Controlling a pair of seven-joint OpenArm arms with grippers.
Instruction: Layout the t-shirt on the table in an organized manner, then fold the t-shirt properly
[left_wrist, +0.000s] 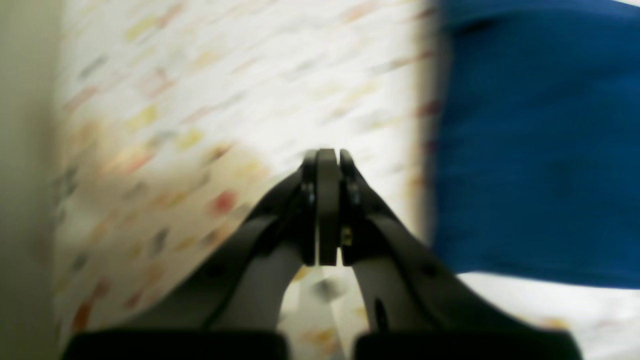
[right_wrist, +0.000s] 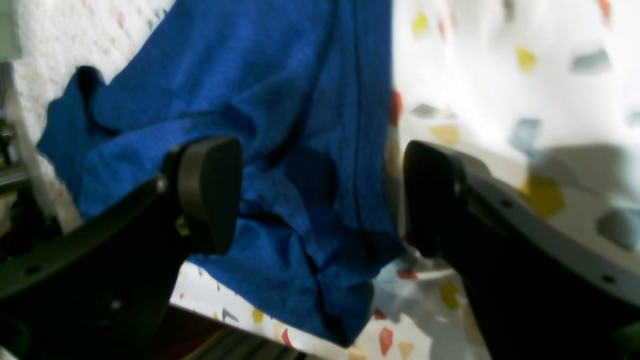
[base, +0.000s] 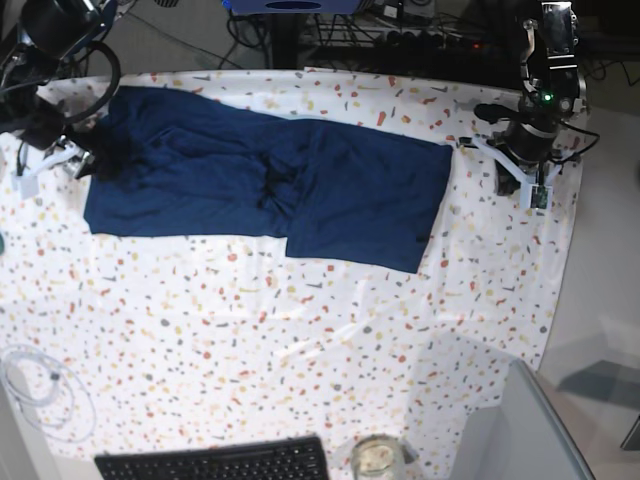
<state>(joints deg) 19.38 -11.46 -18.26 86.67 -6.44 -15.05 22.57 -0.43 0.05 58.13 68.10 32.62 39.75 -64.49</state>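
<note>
The dark blue t-shirt (base: 270, 180) lies spread across the far half of the speckled white table (base: 300, 340), wrinkled at its middle. At the shirt's left end my right gripper (right_wrist: 320, 195) is open. Its two black fingers (right_wrist: 210, 190) straddle a bunched fold of the t-shirt (right_wrist: 280, 125) near the table's edge, without closing on it. My left gripper (left_wrist: 327, 155) is shut with nothing in it, hovering over bare cloth just off the shirt's right edge (left_wrist: 540, 150). Its arm (base: 530, 140) stands at the far right of the base view.
A black keyboard (base: 215, 462) and a glass jar (base: 377, 458) sit at the near edge. A coiled white cable (base: 40, 385) lies at the near left. Cables and equipment run behind the table. The cloth drops off at the right edge (base: 560, 270).
</note>
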